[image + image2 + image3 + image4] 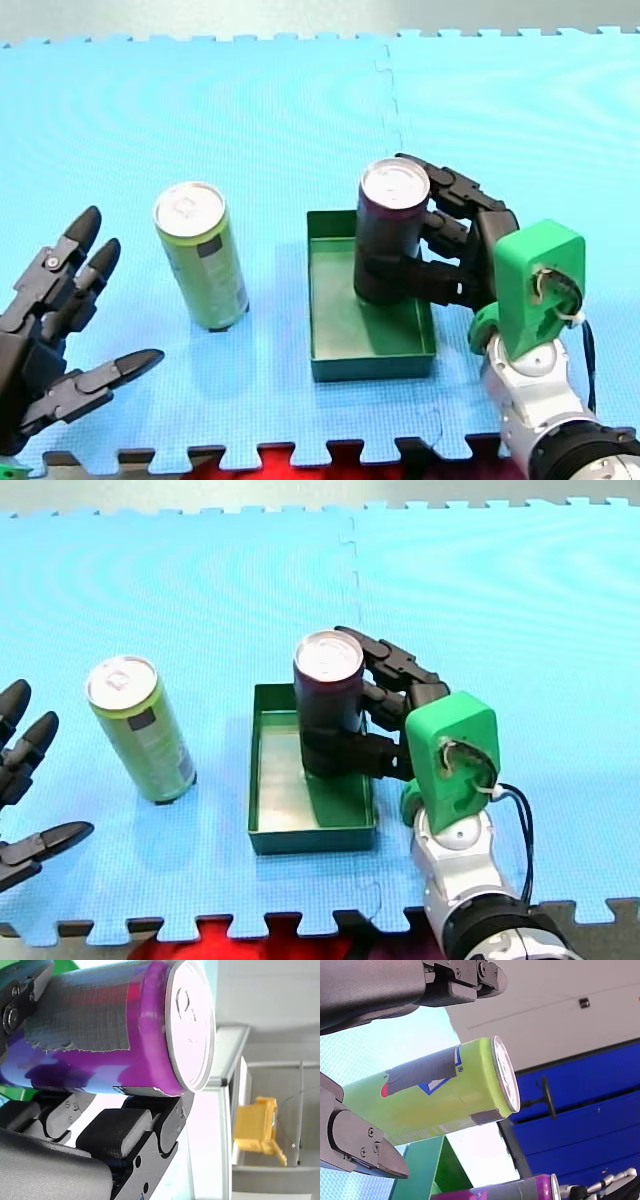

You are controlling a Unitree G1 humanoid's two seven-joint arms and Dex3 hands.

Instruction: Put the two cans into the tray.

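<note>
Weighing up the next reach, I looked mainly at how the green can lay from my two hands. It stood upright on the blue mat, long axis vertical, left of the green tray and apart from it. That put it between the tray and my left hand, which hung empty over the mat's near left corner. My right hand was busy on the other side: its fingers were clamped around the purple can, one across the near side and the others wrapped behind, holding it upright inside the tray's far right part. I could not tell whether that can's base touched the tray floor or sat just above it. The first wrist view showed dark pads pressed against the purple wall. I judged the purple can all but placed and the green one untouched, with the left hand plainly the nearer — the can lay ahead of it and toward the tray. A side-on grasp around the upright body, then a carry rightward into the tray's free left half, looked the sensible line.
</note>
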